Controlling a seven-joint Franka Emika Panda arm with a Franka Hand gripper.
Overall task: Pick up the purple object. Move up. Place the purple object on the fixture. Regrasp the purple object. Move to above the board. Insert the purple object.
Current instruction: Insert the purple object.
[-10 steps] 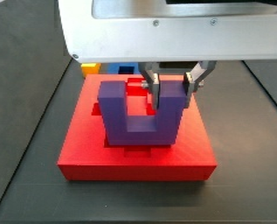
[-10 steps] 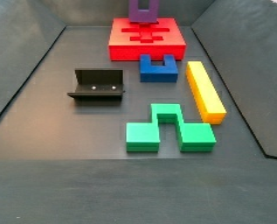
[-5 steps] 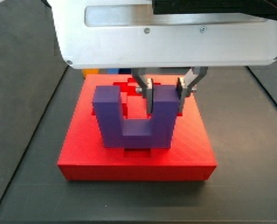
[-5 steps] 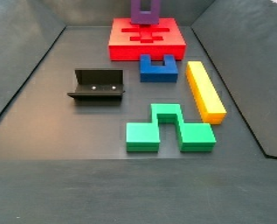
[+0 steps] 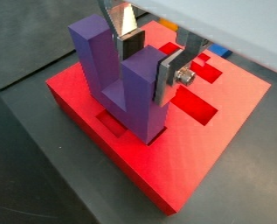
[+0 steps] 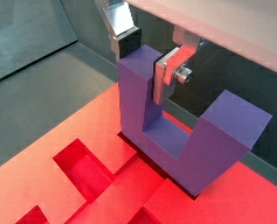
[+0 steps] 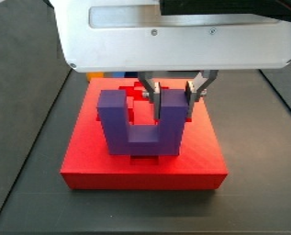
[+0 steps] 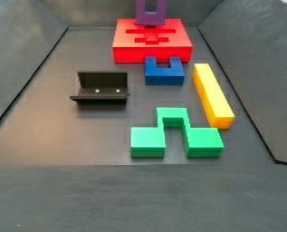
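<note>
The gripper holds the purple block (image 7: 141, 119) upright, base down over a front cutout in the red board, prongs up. The gripper (image 5: 148, 52) is closed on one prong. Only a side view shows the empty dark fixture (image 8: 100, 89), blue block (image 8: 165, 69), yellow bar (image 8: 211, 93) and green block (image 8: 174, 132).

No text, label, brand, number or sign is showing legibly in any view. The end effector (image 5: 150, 54), gripping one prong of the purple object (image 5: 120, 77) over the board (image 5: 211, 149), is carrying no readable marking; neither are the fixture (image 8: 100, 89) or the blue block (image 8: 165, 70), yellow bar (image 8: 211, 93) and green block (image 8: 174, 133) lying on the table (image 8: 61, 136).
</note>
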